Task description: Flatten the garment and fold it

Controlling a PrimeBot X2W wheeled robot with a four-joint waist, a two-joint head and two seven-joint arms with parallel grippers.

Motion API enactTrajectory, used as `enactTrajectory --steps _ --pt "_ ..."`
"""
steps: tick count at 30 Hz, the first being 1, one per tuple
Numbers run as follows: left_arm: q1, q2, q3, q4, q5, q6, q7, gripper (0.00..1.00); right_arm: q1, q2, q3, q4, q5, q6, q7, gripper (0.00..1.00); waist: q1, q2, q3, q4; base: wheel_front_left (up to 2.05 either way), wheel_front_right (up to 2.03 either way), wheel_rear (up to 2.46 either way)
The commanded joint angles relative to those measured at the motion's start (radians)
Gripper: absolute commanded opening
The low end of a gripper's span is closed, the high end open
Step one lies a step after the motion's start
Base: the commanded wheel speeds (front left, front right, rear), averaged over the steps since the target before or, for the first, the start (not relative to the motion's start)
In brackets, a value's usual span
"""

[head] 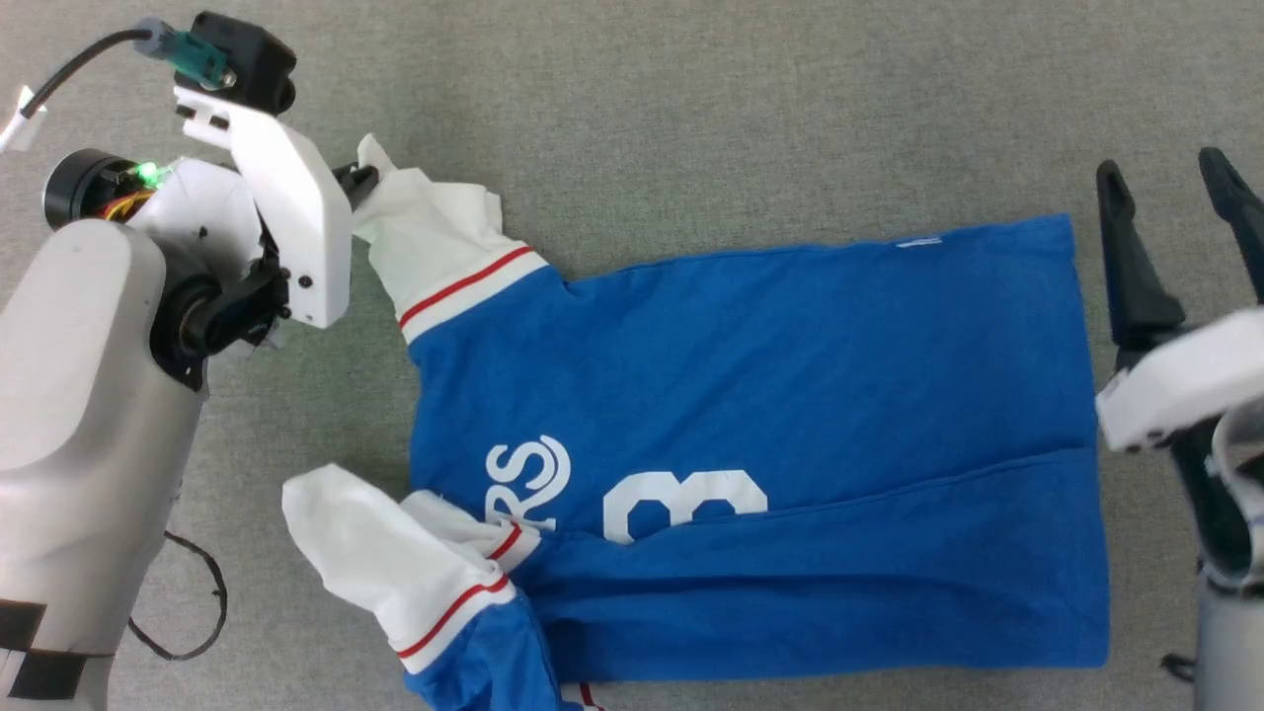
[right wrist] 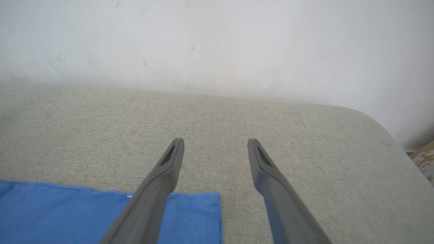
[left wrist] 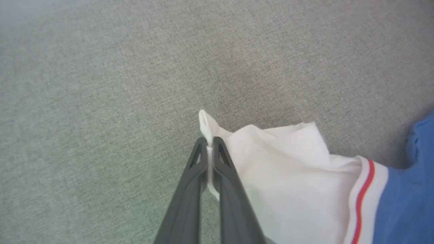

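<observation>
On the grey cloth surface (head: 691, 109), the left gripper (left wrist: 210, 144) is pinching the garment's (head: 790, 385) white sleeve (head: 434, 237) tip, the right gripper (right wrist: 215, 142) gaping empty: best drawing it outward gently.

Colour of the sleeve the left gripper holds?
White sleeve, red armhole stripe; best in left wrist view.

The left forearm (head: 69, 395) is wearing a smooth pale-grey shell with a black-and-white checkered patch (head: 44, 675); a green light (head: 148, 174) is glowing at its wrist, and a black cable (head: 79, 61) is running into a teal plug (head: 197, 59). The right gripper (head: 1163, 163) is showing long, dark, tapered fingers (head: 1136, 267).
</observation>
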Motion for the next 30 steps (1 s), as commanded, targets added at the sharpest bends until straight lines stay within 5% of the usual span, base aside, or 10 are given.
enactTrajectory --steps 1,9,19,20,22,25,30 --pt "0.014 0.004 -0.003 -0.003 -0.007 -0.006 -0.007 0.0 -0.037 -0.016 -0.01 0.028 -0.001 -0.001 0.051 1.0 0.0001 0.0 -0.004 0.004 0.0 0.0 0.0" --pt "0.012 0.007 -0.01 -0.023 -0.008 -0.001 -0.003 0.0 -0.12 -0.06 -0.046 0.156 0.048 -0.001 0.332 1.0 0.0001 0.0 0.028 0.024 0.0 0.0 0.0" --pt "-0.002 -0.003 -0.025 -0.03 -0.011 -0.001 0.002 0.0 -0.138 -0.077 -0.018 0.217 0.085 -0.001 0.426 1.0 0.0001 0.0 0.058 0.046 0.0 0.0 0.0" --pt "-0.004 -0.004 -0.026 -0.03 -0.011 -0.001 0.002 0.0 -0.139 -0.079 -0.01 0.221 0.092 -0.001 0.432 0.95 0.0001 0.0 0.06 0.048 0.0 0.0 0.0" --pt "-0.008 -0.006 -0.029 -0.029 -0.013 -0.001 0.001 0.0 -0.144 -0.075 -0.012 0.231 0.108 -0.001 0.438 0.45 0.0001 0.0 0.062 0.051 0.0 0.0 0.0" --pt "-0.013 -0.009 -0.028 -0.03 -0.017 -0.001 -0.009 0.0 -0.153 -0.082 -0.01 0.246 0.111 -0.001 0.43 0.0 0.0001 0.0 0.065 0.055 0.0 0.0 0.0" --pt "-0.011 -0.012 -0.008 -0.029 -0.027 -0.001 -0.057 0.0 -0.163 -0.077 -0.024 0.261 0.1 -0.001 0.402 0.0 0.0001 0.0 0.063 0.059 0.0 0.0 0.0"
